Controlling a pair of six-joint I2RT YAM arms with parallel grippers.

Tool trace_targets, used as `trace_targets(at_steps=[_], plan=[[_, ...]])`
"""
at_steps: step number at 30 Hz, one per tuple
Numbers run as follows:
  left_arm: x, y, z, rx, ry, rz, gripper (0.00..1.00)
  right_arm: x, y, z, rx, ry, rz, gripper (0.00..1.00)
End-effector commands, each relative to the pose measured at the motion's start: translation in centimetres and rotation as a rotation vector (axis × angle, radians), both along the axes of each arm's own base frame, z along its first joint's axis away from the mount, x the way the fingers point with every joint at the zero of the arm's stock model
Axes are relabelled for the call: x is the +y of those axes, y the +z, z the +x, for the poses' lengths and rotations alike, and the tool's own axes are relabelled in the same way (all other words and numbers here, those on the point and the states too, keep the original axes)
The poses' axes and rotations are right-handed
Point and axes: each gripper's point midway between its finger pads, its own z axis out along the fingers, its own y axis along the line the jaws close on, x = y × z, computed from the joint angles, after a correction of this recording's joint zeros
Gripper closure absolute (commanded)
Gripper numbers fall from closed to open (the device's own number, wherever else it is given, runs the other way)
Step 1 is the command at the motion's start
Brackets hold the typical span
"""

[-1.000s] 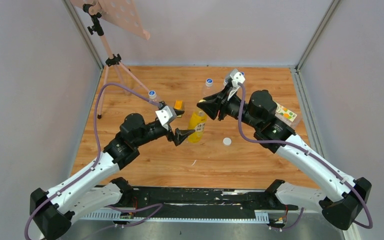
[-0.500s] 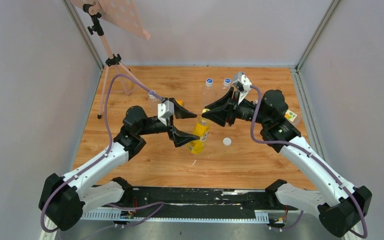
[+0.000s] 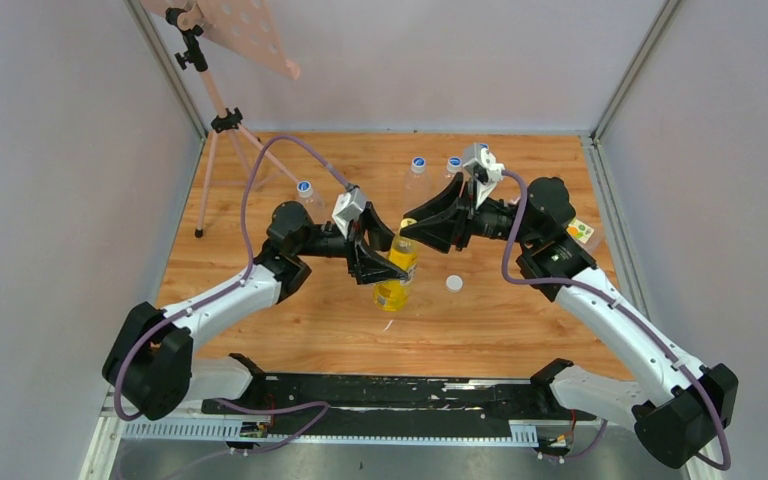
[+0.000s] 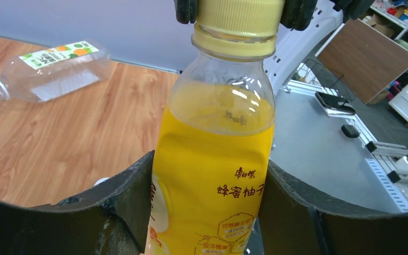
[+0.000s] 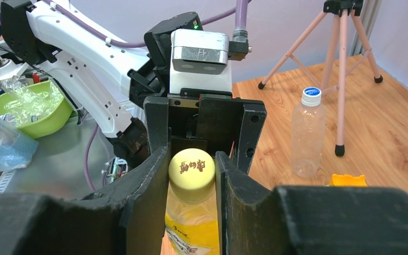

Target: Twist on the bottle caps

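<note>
A slim yellow bottle [image 3: 397, 280] is held upright above mid-table with a yellow cap [image 5: 192, 169] on its neck. My left gripper [image 3: 384, 262] is shut on the bottle's body [image 4: 215, 175], its fingers [image 4: 130, 196] pressed against both sides of the label. From the right, my right gripper [image 3: 407, 224] is shut on the yellow cap [image 4: 237, 21], one pad on each side. A plain white cap [image 3: 454, 283] lies loose on the wood just right of the bottle. The wider clear bottle with the orange-green label [image 4: 48, 69] lies on its side, uncapped.
Four slim clear bottles with blue caps stand behind: one left [image 3: 304, 190], three at the back [image 3: 418, 166] [image 3: 454, 164]. A pink tripod [image 3: 222, 120] stands back left. A small orange block [image 5: 347, 180] lies on the wood. A green bowl [image 5: 32, 109] sits off the table.
My left gripper shifted right and closed round the yellow bottle's body. The right gripper stayed shut on the cap.
</note>
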Motion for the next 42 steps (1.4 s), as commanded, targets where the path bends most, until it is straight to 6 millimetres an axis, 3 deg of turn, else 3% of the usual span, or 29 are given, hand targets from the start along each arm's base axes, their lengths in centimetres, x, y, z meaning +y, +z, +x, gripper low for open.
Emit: trace_targets(at_steps=[1,2,3,4,5,6,7,8,9,15,21,24,27,33,34,35,36,37,39,42], plan=[[-0.1,4.0,0.3,-0.037,0.013,-0.043,0.50,0.1,0.4,-0.3,-0.029,0.017,0.008,1.00],[0.0,3.3,0.6,-0.025,0.033,-0.009,0.58,0.0,0.1,0.1,-0.020,-0.002,-0.002,1.00],[0.0,4.2,0.9,-0.042,0.070,-0.011,0.61,-0.1,-0.1,0.5,-0.011,-0.030,-0.009,1.00],[0.0,2.9,1.1,-0.039,0.095,0.046,0.67,-0.2,-0.3,1.1,0.009,-0.068,-0.018,1.00],[0.1,4.0,2.0,-0.075,0.175,0.049,0.71,-0.4,-0.7,1.9,0.035,-0.121,-0.032,1.00],[0.1,2.9,1.6,-0.093,0.198,0.113,0.75,-0.6,-1.1,2.7,0.060,-0.172,-0.049,1.00],[0.3,3.3,3.0,-0.114,0.298,0.136,0.77,-0.9,-1.4,3.7,0.087,-0.247,-0.061,1.00],[0.4,2.7,2.7,-0.138,0.323,0.177,0.79,-1.1,-1.9,4.4,0.107,-0.313,-0.077,1.00],[0.9,2.7,4.3,-0.159,0.432,0.202,0.82,-1.3,-2.5,5.0,0.122,-0.372,-0.099,1.00],[2.0,1.8,7.3,-0.195,0.802,0.345,0.88,-1.8,-6.4,7.4,0.240,-0.763,-0.171,1.00],[3.1,2.0,9.5,-0.177,1.151,0.368,0.91,-1.8,-10.6,7.7,0.358,-1.073,-0.230,1.00],[3.2,1.7,9.8,-0.177,1.202,0.357,0.91,-0.8,-10.2,7.3,0.391,-1.040,-0.187,1.00],[3.4,1.0,9.8,-0.174,1.206,0.379,0.90,-0.3,-8.0,6.8,0.370,-0.967,-0.107,0.93],[3.9,-1.3,9.5,-0.148,1.108,0.429,0.85,-0.7,-2.3,4.7,0.254,-0.743,0.068,0.41],[3.3,-1.9,8.9,-0.129,1.032,0.424,0.84,-1.0,-1.3,4.2,0.227,-0.696,0.087,0.35],[4.1,-1.7,9.4,-0.113,1.019,0.407,0.84,-1.1,-0.6,3.6,0.197,-0.635,0.094,0.31],[3.1,-2.2,8.3,-0.094,0.899,0.395,0.84,-1.3,0.1,2.9,0.153,-0.555,0.096,0.29],[3.9,-2.0,8.7,-0.083,0.875,0.378,0.84,-1.5,0.7,2.1,0.110,-0.477,0.096,0.28],[2.6,-1.8,6.0,-0.077,0.610,0.323,0.82,-2.5,1.3,0.8,-0.007,-0.335,0.080,0.26],[2.0,-0.7,3.2,-0.134,0.377,0.274,0.79,-2.8,1.1,-2.5,-0.132,-0.080,0.024,0.26]])
